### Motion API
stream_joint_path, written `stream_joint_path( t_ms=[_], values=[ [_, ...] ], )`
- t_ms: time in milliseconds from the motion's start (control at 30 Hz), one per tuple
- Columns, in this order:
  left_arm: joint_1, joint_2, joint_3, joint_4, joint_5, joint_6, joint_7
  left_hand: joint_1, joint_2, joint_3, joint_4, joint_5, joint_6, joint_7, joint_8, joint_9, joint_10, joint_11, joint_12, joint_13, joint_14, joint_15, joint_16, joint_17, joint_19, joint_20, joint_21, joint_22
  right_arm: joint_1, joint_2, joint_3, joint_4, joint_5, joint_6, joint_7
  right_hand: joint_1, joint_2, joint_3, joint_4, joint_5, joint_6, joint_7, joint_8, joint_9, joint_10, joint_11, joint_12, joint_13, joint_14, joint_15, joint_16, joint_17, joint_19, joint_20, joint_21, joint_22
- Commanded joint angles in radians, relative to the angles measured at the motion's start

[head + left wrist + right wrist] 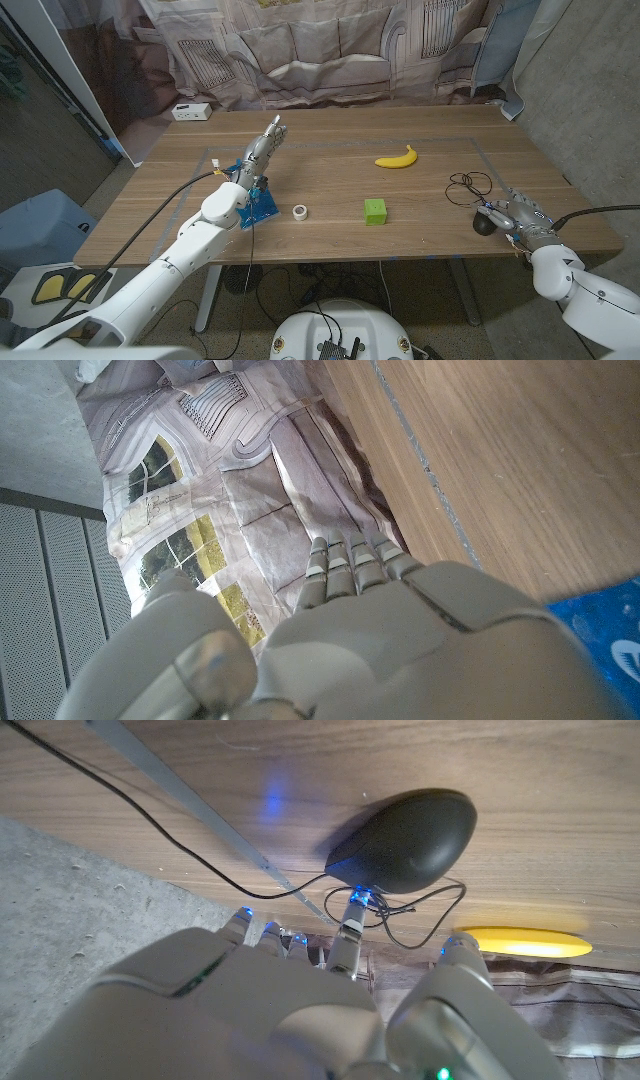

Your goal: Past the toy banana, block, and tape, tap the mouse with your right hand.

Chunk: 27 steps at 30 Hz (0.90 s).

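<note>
Right hand [524, 214] reached low over the desk [330, 140] near its edge, fingers spread, holding nothing. One fingertip [352, 912] sat at the rim of the black mouse [484, 221]; contact hard to tell. Mouse lay just beside the hand, toward the desk's middle, cable [466, 186] curling beyond it; long axis unclear. Toy banana [397, 158] farther off, lengthwise across the desk. Left hand [262, 143] raised, fingers straight, empty.

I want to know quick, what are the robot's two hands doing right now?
Left hand: open, fingers straight, holding nothing.
Right hand: open, holding nothing, a fingertip at the mouse.
</note>
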Motion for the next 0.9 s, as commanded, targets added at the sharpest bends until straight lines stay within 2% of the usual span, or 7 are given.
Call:
stream_joint_path(
  t_ms=[33, 633, 700, 767, 900],
  values=[
    [0.002, -0.004, 0.002, 0.001, -0.001, 0.005, 0.006, -0.001, 0.005, 0.001, -0.004, -0.002, 0.005, -0.001, -0.002, 0.005, 0.008, 0.001, -0.001, 0.003, 0.008, -0.002, -0.001, 0.001, -0.002, 0.005, -0.001, 0.004, 0.019, -0.031, -0.031, 0.003, 0.029, -0.027, -0.011, 0.004, 0.003, 0.002, -0.006, 0.008, 0.017, 0.001, 0.007, 0.002, -0.028, 0.004, 0.008, 0.004, -0.190, -0.007, 0.006, 0.001, -0.182, 0.002, 0.005, 0.003],
    [0.008, -0.003, -0.002, -0.006, -0.001, 0.000, 0.011, -0.001, 0.006, 0.000, -0.005, -0.002, 0.005, -0.001, -0.002, 0.005, 0.008, 0.002, -0.002, 0.003, 0.008, 0.000, -0.002, 0.001, -0.003, 0.005, -0.003, 0.005, 0.010, -0.056, -0.027, -0.008, 0.058, -0.023, -0.059, 0.007, 0.005, 0.005, -0.009, 0.008, 0.008, -0.002, -0.001, 0.002, -0.025, 0.004, 0.008, 0.003, -0.186, -0.003, 0.006, -0.001, -0.181, 0.006, 0.004, 0.003],
    [0.007, -0.003, -0.002, -0.004, -0.001, -0.002, 0.010, -0.001, 0.007, 0.000, -0.005, -0.002, 0.006, -0.001, -0.002, 0.005, 0.008, 0.001, -0.002, 0.003, 0.008, 0.000, -0.002, 0.001, -0.003, 0.005, -0.003, 0.005, 0.013, -0.060, -0.030, -0.011, 0.056, -0.030, -0.060, 0.008, 0.005, 0.005, -0.010, 0.008, 0.001, -0.001, -0.004, 0.002, -0.024, 0.004, 0.007, 0.003, -0.185, -0.002, 0.006, -0.001, -0.180, 0.006, 0.004, 0.003],
    [0.006, -0.004, -0.003, -0.002, -0.002, -0.003, 0.010, -0.001, 0.007, 0.000, -0.006, -0.002, 0.006, -0.001, -0.002, 0.005, 0.008, 0.002, -0.002, 0.003, 0.008, 0.000, -0.002, 0.001, -0.003, 0.005, -0.003, 0.005, 0.012, -0.060, -0.030, -0.012, 0.057, -0.028, -0.066, 0.011, 0.004, 0.007, -0.014, 0.008, -0.047, 0.001, -0.024, 0.003, -0.028, 0.008, 0.005, 0.004, -0.186, 0.000, 0.004, -0.002, -0.180, 0.007, 0.003, 0.003],
    [0.005, -0.008, -0.003, 0.004, -0.004, -0.009, 0.007, -0.001, 0.007, 0.000, -0.006, -0.002, 0.006, -0.002, -0.002, 0.005, 0.008, 0.002, -0.002, 0.003, 0.009, 0.000, -0.002, 0.001, -0.002, 0.005, -0.003, 0.005, 0.013, -0.064, -0.029, -0.014, 0.058, -0.029, -0.070, 0.015, 0.004, 0.009, -0.018, 0.008, -0.080, 0.005, -0.035, 0.003, -0.034, 0.016, 0.001, 0.004, -0.187, 0.003, 0.002, -0.002, -0.181, 0.009, 0.003, 0.003]
  ],
)
